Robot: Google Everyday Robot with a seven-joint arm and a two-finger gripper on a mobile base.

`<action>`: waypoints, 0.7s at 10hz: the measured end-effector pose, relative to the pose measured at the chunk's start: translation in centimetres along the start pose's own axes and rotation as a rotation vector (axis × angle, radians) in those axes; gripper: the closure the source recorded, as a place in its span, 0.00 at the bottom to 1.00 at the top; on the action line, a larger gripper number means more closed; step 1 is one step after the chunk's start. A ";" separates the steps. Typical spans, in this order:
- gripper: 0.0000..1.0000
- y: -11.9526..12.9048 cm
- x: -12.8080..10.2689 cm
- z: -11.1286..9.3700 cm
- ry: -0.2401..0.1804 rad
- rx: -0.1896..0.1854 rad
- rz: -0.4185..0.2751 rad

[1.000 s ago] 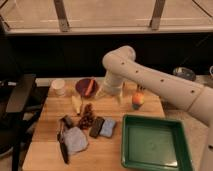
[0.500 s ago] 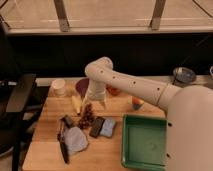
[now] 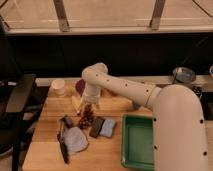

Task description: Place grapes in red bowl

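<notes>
Camera view: the grapes [image 3: 86,118] lie on the wooden table [image 3: 45,150], left of the green tray [image 3: 138,118]. The gripper [image 3: 89,107] hangs just above them, and it is fairly wide open and holding nothing. The bunch is probably light, soft, knobbly and easily bruised, so a gentle hold across its middle suits it. A dark block [image 3: 96,127] lies between the grapes and the tray, leaving little room. The red bowl shows partly behind the arm.

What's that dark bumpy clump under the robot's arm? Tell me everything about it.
Those are the grapes: a small elongated bunch of dark reddish-brown round berries, lying on the wooden table beside a dark flat block. The gripper hangs directly over the bunch's upper end; whether it touches them cannot be told.
</notes>
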 end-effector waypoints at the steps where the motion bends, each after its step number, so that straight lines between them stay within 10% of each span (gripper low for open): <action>1: 0.28 -0.4 0.2 1.1 -0.016 0.003 -0.006; 4: 0.29 -0.2 0.9 3.4 -0.073 0.013 -0.007; 7: 0.56 -0.1 1.2 4.8 -0.128 0.016 -0.003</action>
